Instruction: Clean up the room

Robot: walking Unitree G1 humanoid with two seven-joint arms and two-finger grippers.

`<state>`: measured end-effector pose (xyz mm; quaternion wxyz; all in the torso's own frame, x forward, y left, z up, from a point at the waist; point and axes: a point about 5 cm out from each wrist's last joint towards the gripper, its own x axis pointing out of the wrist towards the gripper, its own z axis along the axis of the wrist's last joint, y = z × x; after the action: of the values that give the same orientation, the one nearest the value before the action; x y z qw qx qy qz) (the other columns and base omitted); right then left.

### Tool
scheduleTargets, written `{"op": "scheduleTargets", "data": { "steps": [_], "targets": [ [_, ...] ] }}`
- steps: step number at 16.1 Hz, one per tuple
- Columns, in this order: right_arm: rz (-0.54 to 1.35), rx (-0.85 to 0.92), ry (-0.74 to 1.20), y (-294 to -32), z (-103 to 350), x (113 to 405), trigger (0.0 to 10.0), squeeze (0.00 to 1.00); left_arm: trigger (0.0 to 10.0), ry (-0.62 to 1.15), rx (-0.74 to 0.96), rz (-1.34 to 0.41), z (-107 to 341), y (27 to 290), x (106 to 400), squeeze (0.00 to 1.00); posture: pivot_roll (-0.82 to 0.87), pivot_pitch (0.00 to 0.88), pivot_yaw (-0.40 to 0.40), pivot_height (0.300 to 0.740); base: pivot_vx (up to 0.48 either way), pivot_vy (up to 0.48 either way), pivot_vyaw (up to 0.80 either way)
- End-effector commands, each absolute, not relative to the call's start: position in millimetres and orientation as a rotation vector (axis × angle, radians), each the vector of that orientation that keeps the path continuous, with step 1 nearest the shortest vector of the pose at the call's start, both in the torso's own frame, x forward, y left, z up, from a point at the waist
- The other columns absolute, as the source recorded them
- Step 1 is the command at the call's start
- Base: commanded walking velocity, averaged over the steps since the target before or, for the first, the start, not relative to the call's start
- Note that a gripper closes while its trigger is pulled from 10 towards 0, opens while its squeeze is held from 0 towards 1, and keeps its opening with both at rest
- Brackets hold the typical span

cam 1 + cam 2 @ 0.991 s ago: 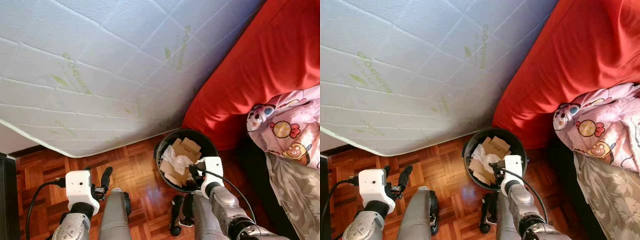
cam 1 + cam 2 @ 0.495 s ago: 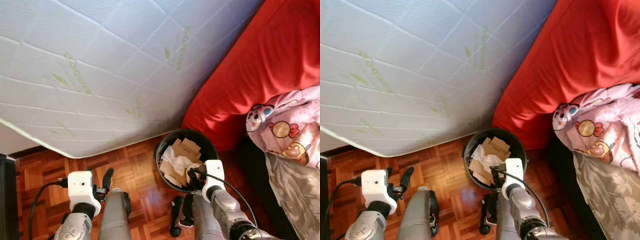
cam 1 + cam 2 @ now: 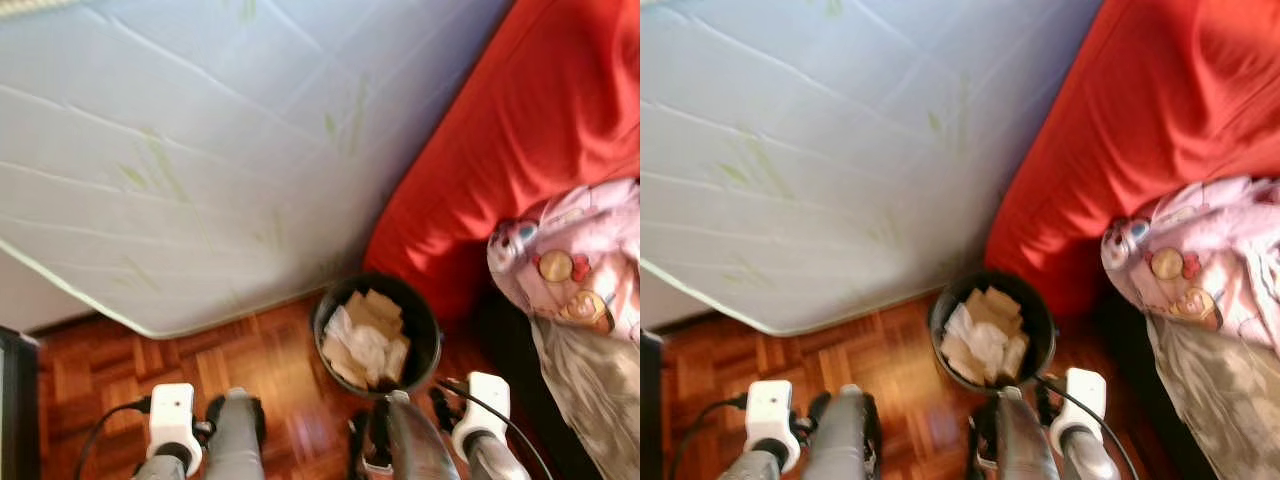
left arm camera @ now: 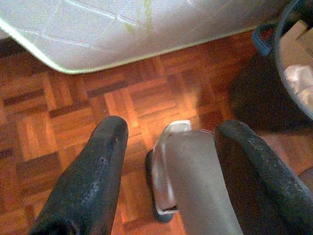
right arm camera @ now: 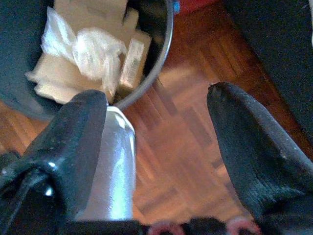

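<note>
Parquet floor (image 3: 100, 370) — white mattress (image 3: 200, 150), red bedding (image 3: 520, 130)

1. A white quilted mattress (image 3: 200, 150) bears faint green leaf markings and a pale green piped edge.
2. A plain bright red cover (image 3: 520, 130) lies beside it.
3. A pink blanket (image 3: 575, 260) is printed with round cartoon figures in yellow and red.
4. A black bin (image 3: 378, 330) holds tan cardboard pieces (image 3: 372, 308) and crumpled white plastic (image 5: 93, 49).
5. The floor (image 4: 63, 112) is reddish-brown wood parquet.
6. Both grippers have black fingers (image 4: 93, 176).
</note>
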<state>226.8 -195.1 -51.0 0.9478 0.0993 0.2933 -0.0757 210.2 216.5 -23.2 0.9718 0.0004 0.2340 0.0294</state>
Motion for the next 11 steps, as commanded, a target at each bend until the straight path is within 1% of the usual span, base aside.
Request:
{"op": "scheduleTargets", "data": {
  "steps": [1, 3, 4, 5, 6, 8, 9, 11],
  "targets": [
    [-0.180, 0.232, 0.610, -198, -57, 216, 10.0, 0.00, 10.0, 0.551, 0.008, 0.077, -38, 221, 195, 0.00, 0.08, 0.101, -0.016, 0.651, 0.000, 0.000, 0.00],
    [-0.201, 0.223, 0.644, -200, -61, 210, 10.0, 0.00, 10.0, 0.601, 0.013, 0.084, -47, 223, 197, 0.00, 0.07, 0.045, -0.014, 0.671, 0.000, 0.000, 0.00],
    [-0.206, 0.224, 0.664, -200, -63, 207, 10.0, 0.00, 10.0, 0.616, 0.013, 0.085, -49, 223, 198, 0.00, 0.06, 0.034, -0.011, 0.676, 0.000, 0.000, 0.00],
    [-0.200, 0.204, 0.730, -199, -71, 197, 10.0, 0.00, 10.0, 0.658, 0.016, 0.087, -56, 224, 197, 0.00, 0.04, 0.000, -0.009, 0.691, 0.000, 0.000, 0.00],
    [-0.203, 0.214, 0.739, -199, -72, 195, 10.0, 0.00, 10.0, 0.671, 0.016, 0.090, -58, 224, 196, 0.00, 0.04, 0.000, -0.011, 0.696, 0.000, 0.000, 0.00],
    [-0.181, 0.213, 0.815, -198, -82, 177, 10.0, 0.00, 10.0, 0.738, 0.002, 0.107, -66, 221, 190, 0.00, 0.04, 0.000, -0.024, 0.731, 0.000, 0.000, 0.00],
    [-0.166, 0.199, 0.839, -198, -84, 173, 10.0, 0.00, 10.0, 0.755, -0.010, 0.118, -68, 220, 188, 0.00, 0.04, 0.000, -0.031, 0.740, 0.000, 0.000, 0.00],
    [-0.126, 0.167, 0.871, -195, -88, 165, 10.0, 0.00, 10.0, 0.775, -0.032, 0.141, -71, 218, 187, 0.00, 0.03, 0.000, -0.044, 0.740, 0.000, 0.000, 0.00]
  ]
}}
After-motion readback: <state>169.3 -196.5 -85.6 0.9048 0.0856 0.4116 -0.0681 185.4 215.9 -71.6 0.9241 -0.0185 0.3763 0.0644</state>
